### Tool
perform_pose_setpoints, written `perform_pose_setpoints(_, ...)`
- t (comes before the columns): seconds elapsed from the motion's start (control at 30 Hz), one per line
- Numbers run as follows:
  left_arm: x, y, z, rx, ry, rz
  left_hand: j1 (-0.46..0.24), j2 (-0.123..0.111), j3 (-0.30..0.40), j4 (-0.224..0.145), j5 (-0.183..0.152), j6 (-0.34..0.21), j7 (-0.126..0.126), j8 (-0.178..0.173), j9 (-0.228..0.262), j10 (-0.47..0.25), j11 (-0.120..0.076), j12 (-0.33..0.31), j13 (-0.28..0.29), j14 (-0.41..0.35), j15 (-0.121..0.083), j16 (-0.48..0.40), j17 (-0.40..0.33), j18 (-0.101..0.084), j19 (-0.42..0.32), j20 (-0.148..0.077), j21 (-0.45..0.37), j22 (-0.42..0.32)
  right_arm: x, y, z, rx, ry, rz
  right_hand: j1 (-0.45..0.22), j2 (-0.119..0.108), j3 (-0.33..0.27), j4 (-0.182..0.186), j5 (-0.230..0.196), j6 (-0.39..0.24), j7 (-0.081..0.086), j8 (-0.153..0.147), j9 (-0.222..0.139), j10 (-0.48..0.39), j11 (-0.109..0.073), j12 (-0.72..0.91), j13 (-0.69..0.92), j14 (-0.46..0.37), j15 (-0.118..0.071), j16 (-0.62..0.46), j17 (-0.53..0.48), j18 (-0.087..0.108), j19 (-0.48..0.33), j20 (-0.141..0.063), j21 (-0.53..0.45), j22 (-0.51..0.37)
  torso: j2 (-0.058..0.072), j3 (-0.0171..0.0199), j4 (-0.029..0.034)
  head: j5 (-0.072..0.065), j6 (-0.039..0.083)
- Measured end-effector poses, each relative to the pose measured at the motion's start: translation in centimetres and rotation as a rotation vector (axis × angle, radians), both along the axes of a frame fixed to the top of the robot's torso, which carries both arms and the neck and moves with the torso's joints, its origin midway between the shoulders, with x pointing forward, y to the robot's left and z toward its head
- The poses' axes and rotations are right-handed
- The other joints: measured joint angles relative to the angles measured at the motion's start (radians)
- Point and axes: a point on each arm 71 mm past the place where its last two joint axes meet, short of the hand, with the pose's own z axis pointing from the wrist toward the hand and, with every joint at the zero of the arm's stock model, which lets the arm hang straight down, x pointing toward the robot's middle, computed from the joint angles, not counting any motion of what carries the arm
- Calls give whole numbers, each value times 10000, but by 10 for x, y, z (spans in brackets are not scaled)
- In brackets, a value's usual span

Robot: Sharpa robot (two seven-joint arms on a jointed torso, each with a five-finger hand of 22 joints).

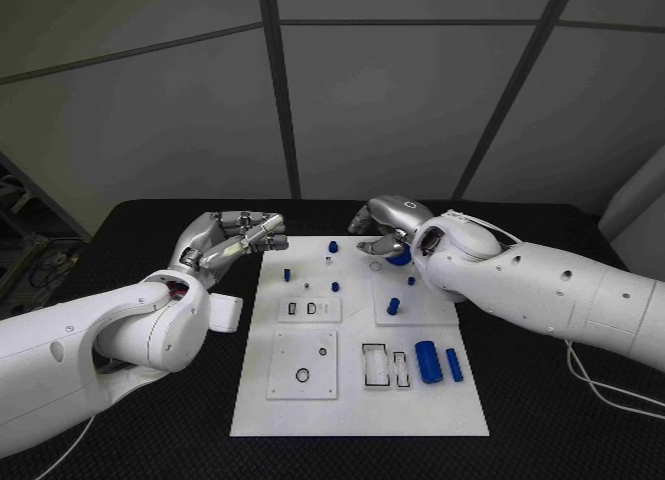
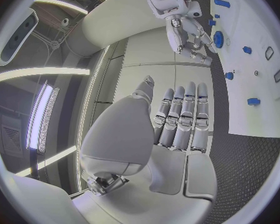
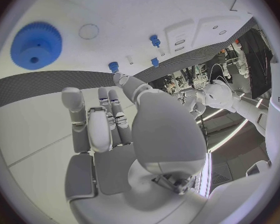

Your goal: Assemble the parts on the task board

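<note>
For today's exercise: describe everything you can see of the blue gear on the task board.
The blue gear is a round, toothed disc of matt blue, plastic-looking material, with a raised hub and a small hole near its middle. It lies flat on the white task board, at the far end near the right hand. In the right wrist view no finger touches it, and the hand holds nothing. Its underside is hidden.

Blue toothed gear (image 1: 400, 256): partly covered by the silver right hand (image 1: 383, 232) in the head view; whether the fingers touch it cannot be told.
White task board (image 1: 358, 400), far right corner: hidden behind the white right forearm (image 1: 484, 262).
Small blue pegs (image 1: 332, 244) at the far edge: short, upright posts.
</note>
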Motion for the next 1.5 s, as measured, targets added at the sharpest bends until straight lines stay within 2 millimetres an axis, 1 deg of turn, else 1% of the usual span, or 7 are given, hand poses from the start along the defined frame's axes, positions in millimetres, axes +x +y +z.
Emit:
perform_pose_setpoints(0.07,0,1,0,6,4,8,0,0,0,0,0,0,0,0,0,0,0,0,0,0,0,0,0,-1,0,0,0,0,-2,-15,3,111,86,-204,-82,56,-89,89,155,223,6,109,56,965,-146,506,180,-23,-66,210,458,0,476,-86,326,638,-13,4,-24,0,12)
perform_pose_setpoints(0.17,0,2,0,16,15,19,0,0,0,0,0,0,0,0,0,0,0,0,0,0,0,0,0,0,0,0,0,0,-6,-38,6,161,376,-583,-424,-290,-483,225,975,348,-138,137,81,2550,-486,1482,692,-5,-375,590,1203,-14,1119,-286,813,1531,-33,12,-76,-10,30)
perform_pose_setpoints(0.2,0,2,0,16,19,17,0,0,0,0,0,0,0,0,0,0,0,0,0,0,0,0,0,-1,0,0,0,1,-6,-45,5,143,504,-712,-547,-413,-701,294,1202,332,-226,145,97,2901,-597,1856,962,-1,-476,710,1345,-169,1296,-383,943,1772,-38,16,-98,-11,35)
perform_pose_setpoints(0.33,1,3,0,20,35,10,0,0,0,0,0,0,-1,0,0,0,0,0,0,0,0,0,0,0,0,0,0,1,-7,-65,3,39,1091,-1192,-631,-549,-1647,655,1427,175,-412,319,172,3099,-775,4694,3732,1,-579,1205,1433,-321,1791,-576,1304,2473,-47,30,-149,-23,54)
perform_pose_setpoints(0.43,1,3,-1,20,42,4,0,0,0,0,0,0,-1,0,0,0,0,0,0,0,0,0,0,0,0,0,0,1,-7,-70,0,-26,1467,-1370,-369,-410,-2314,1106,1489,-50,-307,491,264,2589,-710,8116,7400,1,-580,1451,1432,-318,1990,-548,1458,2798,-50,31,-155,-58,68)
perform_pose_setpoints(0.6,2,2,-1,10,54,-32,0,0,0,0,0,1,-1,0,0,0,-1,0,0,0,0,0,0,-1,0,0,0,2,-3,-75,-4,-128,1958,-1684,-197,-197,-2848,1641,1489,-410,-207,776,367,2763,-537,10435,10029,1,-501,1594,1432,-318,2130,-408,1571,3129,-42,29,-143,-104,70)
perform_pose_setpoints(1.5,4,2,-2,20,128,-67,0,0,-28,-28,0,1,-1,-43,-9,-36,36,-48,0,0,0,0,0,-1,0,-1,0,-5,14,-71,-15,-220,2742,-2619,200,-144,-3219,2235,1488,-976,-61,998,429,2961,-416,11303,11143,-1,-357,1704,1429,-474,2233,-303,1728,3389,-38,22,-112,-100,-21)
